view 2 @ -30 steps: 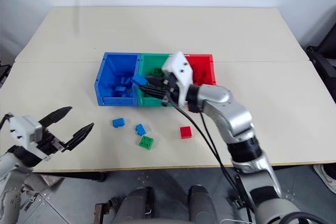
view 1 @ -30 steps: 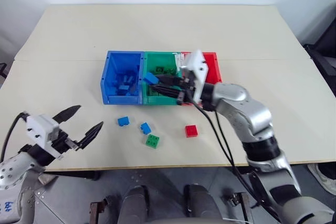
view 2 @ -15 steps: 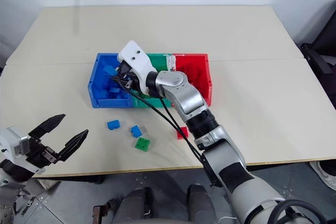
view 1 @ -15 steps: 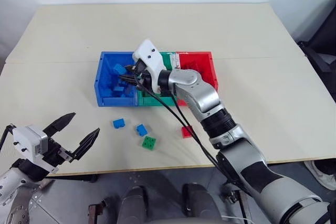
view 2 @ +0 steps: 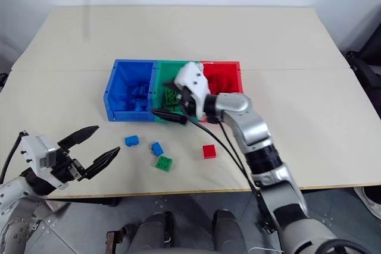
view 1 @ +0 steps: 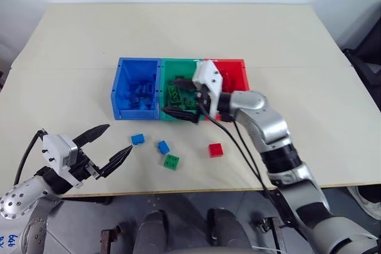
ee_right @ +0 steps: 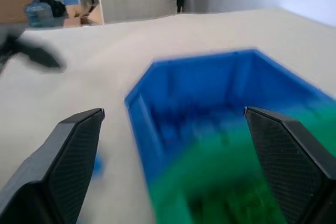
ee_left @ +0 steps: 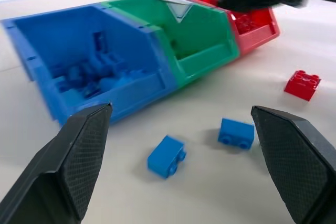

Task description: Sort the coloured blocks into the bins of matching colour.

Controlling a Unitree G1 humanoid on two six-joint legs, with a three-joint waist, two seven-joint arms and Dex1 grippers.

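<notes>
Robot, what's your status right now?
Both hands open, empty: left hand low, right hand over green bin. Four blocks loose on table. Nothing blocking.

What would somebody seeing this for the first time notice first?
The row of bins, blue, green and red, mid-table, with the right gripper open above the green one. Nearer the robot, four loose blocks lie on the table: two blue, one green, one red. The left gripper hovers open beside them.
</notes>
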